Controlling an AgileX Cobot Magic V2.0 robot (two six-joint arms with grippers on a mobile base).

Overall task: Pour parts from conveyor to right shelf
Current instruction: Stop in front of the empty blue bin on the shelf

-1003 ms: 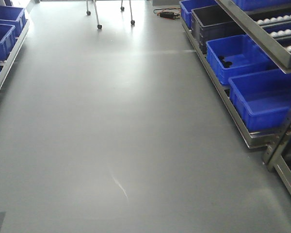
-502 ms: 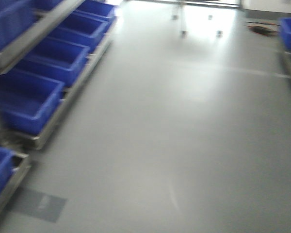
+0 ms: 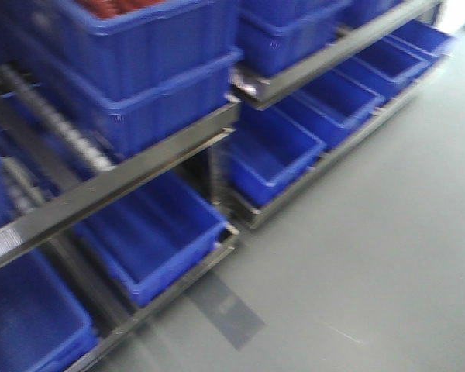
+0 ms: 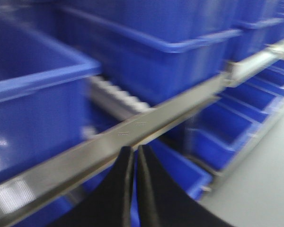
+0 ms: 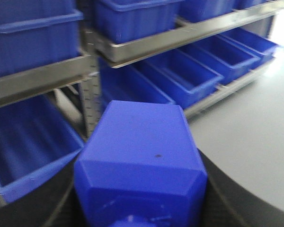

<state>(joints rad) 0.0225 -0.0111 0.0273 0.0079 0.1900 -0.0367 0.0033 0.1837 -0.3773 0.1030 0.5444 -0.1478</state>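
Pretty blurry all round, so only calling the obvious stuff. Front view: steel-framed shelf (image 3: 151,159) slanting from lower left to upper right, packed with deep blue bins (image 3: 159,225) on two levels, plus a strip of white rollers (image 3: 58,124) peeking out on the left under the upper bins. Something red (image 3: 112,6) in the topmost bin, too smeared to name. Lower bins sticking out further than the upper rail, front lips close to the edge of the bottom tray. Loads of open grey floor (image 3: 387,232) across the whole right side, with just a darker rectangular patch (image 3: 229,310) lying flat by the foot of the shelf. Left wrist view: left gripper (image 4: 135,158) pinched nearly together, only a sliver of gap, nothing in it, tips just below the front steel rail (image 4: 146,120) in the picture, more rollers behind that rail between two bins. Can't tell whether touching the rail or clear of it. Right wrist view: right gripper (image 5: 139,189) clamped on the blue block (image 5: 142,146), black fingers (image 5: 227,198) hugging both sides. Block held out in the open in front of the shelf, not inside any bin, with floor off to its right.
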